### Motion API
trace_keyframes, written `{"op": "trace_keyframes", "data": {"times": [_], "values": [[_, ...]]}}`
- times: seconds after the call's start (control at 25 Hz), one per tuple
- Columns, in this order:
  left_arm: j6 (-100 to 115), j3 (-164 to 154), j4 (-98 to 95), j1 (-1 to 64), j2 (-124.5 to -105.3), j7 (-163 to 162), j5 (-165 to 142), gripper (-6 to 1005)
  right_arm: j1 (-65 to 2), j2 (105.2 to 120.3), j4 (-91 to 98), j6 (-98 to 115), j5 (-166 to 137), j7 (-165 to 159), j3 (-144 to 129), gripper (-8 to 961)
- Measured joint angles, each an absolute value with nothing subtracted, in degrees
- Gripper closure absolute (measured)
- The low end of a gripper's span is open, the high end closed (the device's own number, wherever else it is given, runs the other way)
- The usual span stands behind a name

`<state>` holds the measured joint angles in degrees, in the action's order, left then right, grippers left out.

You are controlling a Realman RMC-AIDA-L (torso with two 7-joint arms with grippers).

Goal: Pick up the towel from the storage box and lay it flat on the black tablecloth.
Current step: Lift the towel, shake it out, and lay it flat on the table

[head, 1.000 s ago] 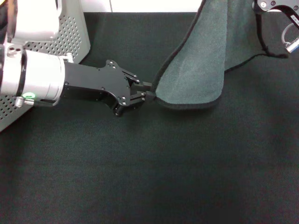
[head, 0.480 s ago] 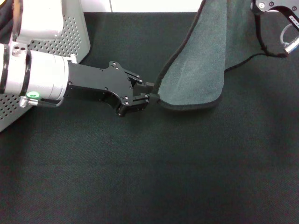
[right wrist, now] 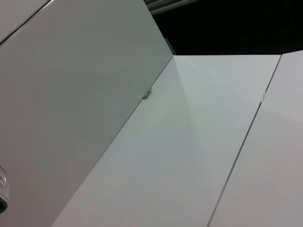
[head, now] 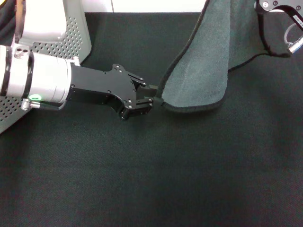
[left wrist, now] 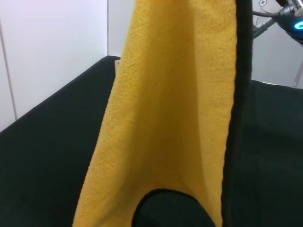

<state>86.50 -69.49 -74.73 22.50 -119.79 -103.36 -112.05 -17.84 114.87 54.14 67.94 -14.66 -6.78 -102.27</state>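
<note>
Out of the storage box [head: 71, 35] already, the towel [head: 203, 61], and hanging in the air over the far right part of the black tablecloth [head: 151, 179], grey-green face toward the head camera, yellow reverse filling the left wrist view. Held up near the far right corner by the right tool [head: 277, 7], mostly cut off at the frame edge, but nearly shut and evidently bearing the cloth's weight. Lower down, left tool [head: 152, 94] part open around the black-stitched border, not yet clamped, at the towel's lower left edge, well above the tablecloth, roughly mid-counter. Bottom hem curled and hanging clear of the black fabric. Box standing at the far left corner, well apart from the towel. Picking up judged complete; spreading only begun. Left to do, probably: drawing the two edges apart, lowering flat, letting go.
</note>
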Motion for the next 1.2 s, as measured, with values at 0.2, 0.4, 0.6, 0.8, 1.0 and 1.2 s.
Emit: {"op": "trace_keyframes", "data": {"times": [0.2, 0.4, 0.6, 0.8, 1.0, 1.2], "values": [[87.09, -69.61, -74.67, 22.5, -119.79, -103.37, -112.02, 761, -17.84, 115.01, 54.14, 67.94, -14.64, -6.73, -102.21, 897], [87.19, -69.59, -72.26, 23.62, -119.8, -103.37, -111.25, 764, -17.77, 115.1, 54.06, 67.97, -14.73, -6.69, -102.21, 894], [87.19, -69.33, -69.72, 24.8, -119.8, -103.23, -111.14, 769, -17.68, 115.13, 54.03, 68.04, -14.84, -6.68, -102.21, 892], [87.19, -69.63, -69.58, 24.86, -119.79, -102.95, -111.13, 776, -17.45, 115.14, 53.98, 68.64, -14.86, -6.73, -102.21, 889], [87.21, -69.62, -68.26, 25.0, -119.83, -102.73, -110.4, 800, -17.37, 115.15, 53.38, 69.05, -14.85, -6.83, -102.21, 887], [89.25, -68.76, -67.32, 25.46, -119.62, -103.19, -108.46, 894, -17.23, 115.21, 52.62, 69.95, -14.66, -7.03, -102.22, 884]]}}
